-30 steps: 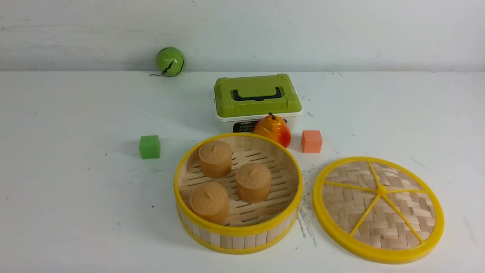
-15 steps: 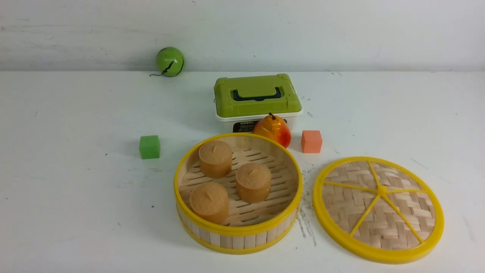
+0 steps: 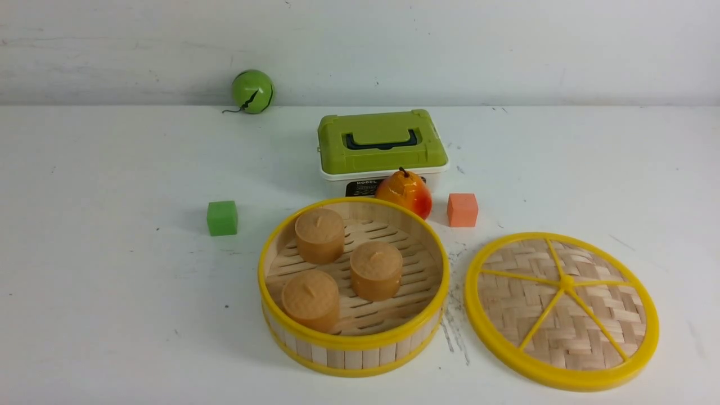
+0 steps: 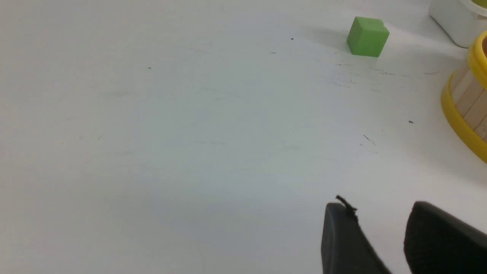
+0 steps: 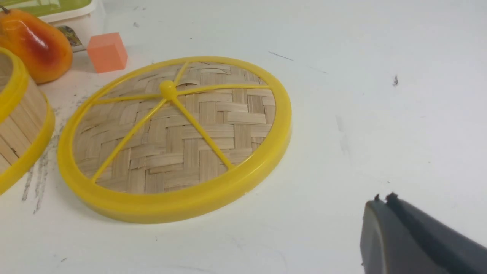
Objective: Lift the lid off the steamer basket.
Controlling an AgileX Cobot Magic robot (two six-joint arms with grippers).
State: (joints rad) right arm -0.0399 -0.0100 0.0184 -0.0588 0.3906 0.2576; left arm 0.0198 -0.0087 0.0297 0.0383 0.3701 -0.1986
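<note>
Lid (image 5: 179, 133) flat, apart from right gripper (image 5: 384, 197).

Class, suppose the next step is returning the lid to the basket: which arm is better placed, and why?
Probably the right. The lid lies right of the steamer basket, and the right wrist view shows all of it; the left wrist view shows none.

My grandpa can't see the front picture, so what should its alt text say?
Round bamboo steamer basket with yellow rims, open, holding three small tan bun-like shapes, its woven bamboo lid with yellow spokes lying beside it to the right. Behind are a green-and-white box, an orange-red toy pear, two foam-like cubes, green and coral, and a green ball.
</note>
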